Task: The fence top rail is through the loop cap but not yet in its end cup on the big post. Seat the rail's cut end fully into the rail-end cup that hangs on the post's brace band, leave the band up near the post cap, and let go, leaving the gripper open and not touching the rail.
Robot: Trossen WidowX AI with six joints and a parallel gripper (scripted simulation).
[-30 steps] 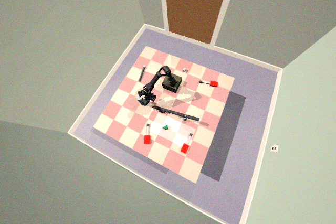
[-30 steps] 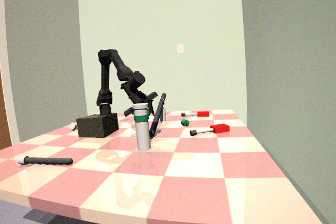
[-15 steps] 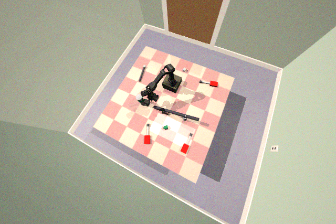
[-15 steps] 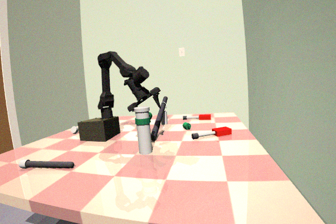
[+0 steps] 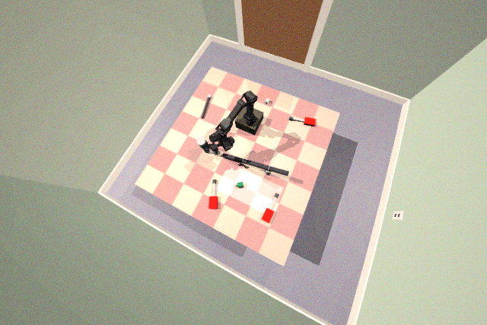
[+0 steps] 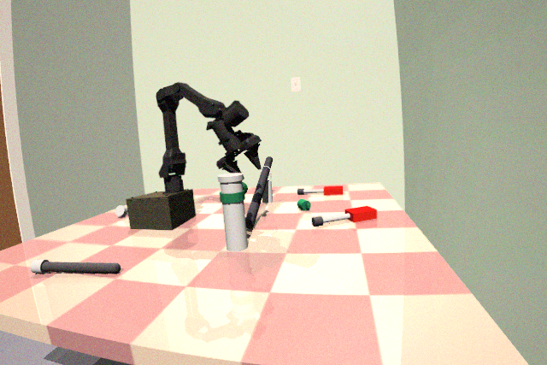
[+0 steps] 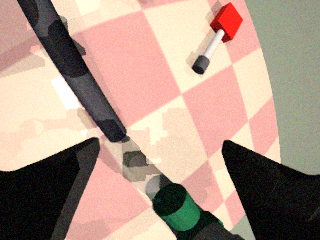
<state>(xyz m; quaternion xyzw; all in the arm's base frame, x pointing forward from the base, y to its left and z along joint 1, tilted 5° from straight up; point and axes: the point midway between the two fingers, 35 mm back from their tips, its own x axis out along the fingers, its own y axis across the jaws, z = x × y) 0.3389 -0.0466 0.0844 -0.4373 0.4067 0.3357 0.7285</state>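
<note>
Fingers point(image 5: 214, 148) point(image 6: 253, 157): spread nearly to full width, nothing gripped. In the wrist view, the green rail-end cup point(image 6: 244, 187) point(image 7: 181, 208) lies at 6 o'clock from the centre, between the fingertips in outline; contact cannot be determined. The rail point(image 5: 256, 163) point(image 6: 259, 195) point(image 7: 90, 87) enters from 11 o'clock, its near end apart from the cup and unseated. From above, the rail extends from near the big post point(image 5: 204, 145) point(image 6: 235, 224) towards 4 o'clock. The exterior view shows it tilted, near end low. The green brace band point(image 6: 232, 197) encircles the upright post just below the post cap point(image 5: 202, 141) point(image 6: 230, 177). On the surface point(image 5: 196, 172) point(image 6: 318, 273) point(image 7: 210, 110), a loose green piece point(image 5: 240, 185) point(image 6: 303, 204) sits at 7 o'clock from the rail's middle, seen from above
</note>
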